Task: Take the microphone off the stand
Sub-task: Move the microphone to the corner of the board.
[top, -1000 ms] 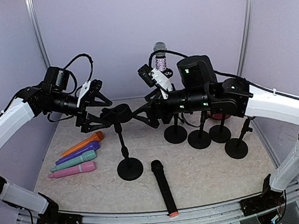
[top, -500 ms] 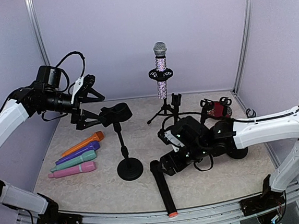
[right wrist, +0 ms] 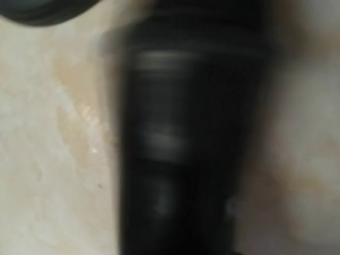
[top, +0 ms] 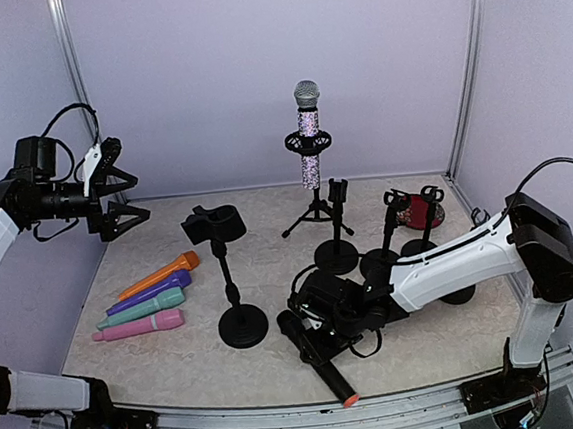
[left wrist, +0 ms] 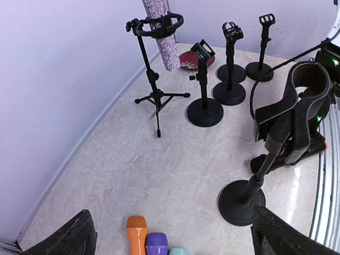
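A glittery microphone [top: 308, 137] stands upright in the ring of a tripod stand [top: 315, 210] at the back; the left wrist view shows this microphone [left wrist: 167, 48] too. A black microphone [top: 331, 376] with a red end lies on the table in front. My right gripper [top: 312, 335] is pressed low over its head end. The black microphone [right wrist: 186, 149] fills the blurred right wrist view, where no fingers show. My left gripper [top: 114, 194] hangs open and empty at the far left, apart from everything. Its fingers [left wrist: 69, 239] frame empty air.
An empty clip stand [top: 217, 226] with a round base [top: 244, 327] stands left of centre. Several more round-based stands [top: 381, 264] and a red object [top: 422, 210] crowd the back right. Orange [top: 159, 275], purple, teal and pink [top: 139, 326] microphones lie at the left.
My right arm dropped from beside the empty clip stand to the table, onto the black microphone, whose red end shifted right. My left arm drew back to the left, away from that stand.
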Motion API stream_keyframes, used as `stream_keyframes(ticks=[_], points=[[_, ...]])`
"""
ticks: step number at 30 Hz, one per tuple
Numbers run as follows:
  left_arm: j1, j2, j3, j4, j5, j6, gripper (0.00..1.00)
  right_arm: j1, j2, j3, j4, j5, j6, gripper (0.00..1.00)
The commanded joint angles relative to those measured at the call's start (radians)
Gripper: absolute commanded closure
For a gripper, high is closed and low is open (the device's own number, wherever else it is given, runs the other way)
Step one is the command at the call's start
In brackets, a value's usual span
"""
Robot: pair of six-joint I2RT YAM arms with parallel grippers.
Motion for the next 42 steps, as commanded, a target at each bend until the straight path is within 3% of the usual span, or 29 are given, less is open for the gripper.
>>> stream_keyframes(ticks=[1,3,6,13,17,26,37,42], points=[[0.033,-0.021,-0.064,-0.091,0.025,0.091,0.01,0.024,-0.041,-0.066,0.043,0.029,-0.035,0.83],[0.037,-0.018,-0.094,-0.133,0.021,0.148,0.01,0.052,-0.087,-0.105,0.071,0.041,-0.066,0.93],[0.040,-0.005,-0.144,-0.180,0.010,0.211,0.02,0.106,-0.121,-0.129,0.078,0.057,-0.129,1.00],[0.057,0.022,-0.226,-0.217,-0.033,0.286,0.04,0.193,-0.133,-0.125,0.064,0.070,-0.279,1.00],[0.085,0.037,-0.232,-0.194,-0.041,0.271,0.02,0.209,-0.087,-0.031,0.069,0.075,-0.382,1.00],[0.107,0.061,-0.197,-0.144,-0.068,0.186,0.01,0.207,0.286,0.451,-0.002,0.040,-0.679,1.00],[0.106,0.036,-0.189,-0.030,-0.054,0.033,0.01,0.157,0.756,1.178,-0.168,0.005,-0.883,1.00],[0.106,0.024,-0.205,0.001,-0.034,0.009,0.01,0.144,0.850,1.282,-0.095,0.000,-0.920,0.98]])
